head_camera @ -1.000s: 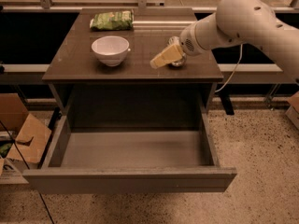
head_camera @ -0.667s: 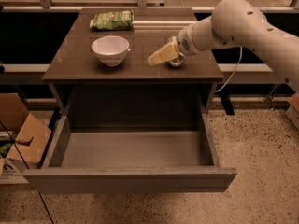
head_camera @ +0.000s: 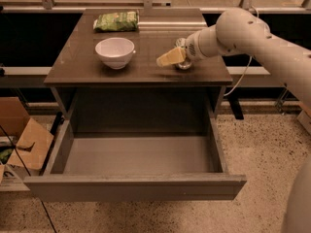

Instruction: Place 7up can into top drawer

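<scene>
The 7up can (head_camera: 183,65) stands on the right part of the dark brown table (head_camera: 77,67). Only its silver ends show, because the wrist covers most of it. My gripper (head_camera: 169,58) is at the can's left side, just above the tabletop, with its cream tip pointing left toward the bowl. The top drawer (head_camera: 138,155) is pulled fully out below the table. Its grey floor holds nothing.
A white bowl (head_camera: 115,51) sits on the table left of the gripper. A flat green snack bag (head_camera: 116,21) lies at the back. Cardboard boxes (head_camera: 22,142) stand on the floor at the left. My arm (head_camera: 272,47) reaches in from the right.
The gripper and forearm have shifted slightly to the left at the can. The can, bowl and drawer have not moved.
</scene>
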### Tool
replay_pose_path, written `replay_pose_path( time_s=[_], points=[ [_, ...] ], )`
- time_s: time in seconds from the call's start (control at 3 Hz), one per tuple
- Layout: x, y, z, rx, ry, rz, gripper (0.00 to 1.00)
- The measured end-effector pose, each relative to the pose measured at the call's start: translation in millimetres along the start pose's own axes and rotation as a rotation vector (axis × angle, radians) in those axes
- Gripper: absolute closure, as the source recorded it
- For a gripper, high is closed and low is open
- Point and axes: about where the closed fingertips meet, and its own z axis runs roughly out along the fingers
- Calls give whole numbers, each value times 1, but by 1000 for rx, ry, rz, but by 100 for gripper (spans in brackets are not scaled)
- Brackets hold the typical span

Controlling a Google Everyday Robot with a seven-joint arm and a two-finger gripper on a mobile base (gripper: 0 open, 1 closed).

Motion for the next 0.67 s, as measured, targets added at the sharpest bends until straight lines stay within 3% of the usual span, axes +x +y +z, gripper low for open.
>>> replay_pose_path(
  time_s=[0.67],
  points=[
    [11, -13, 0, 37, 24, 15, 62]
  ],
)
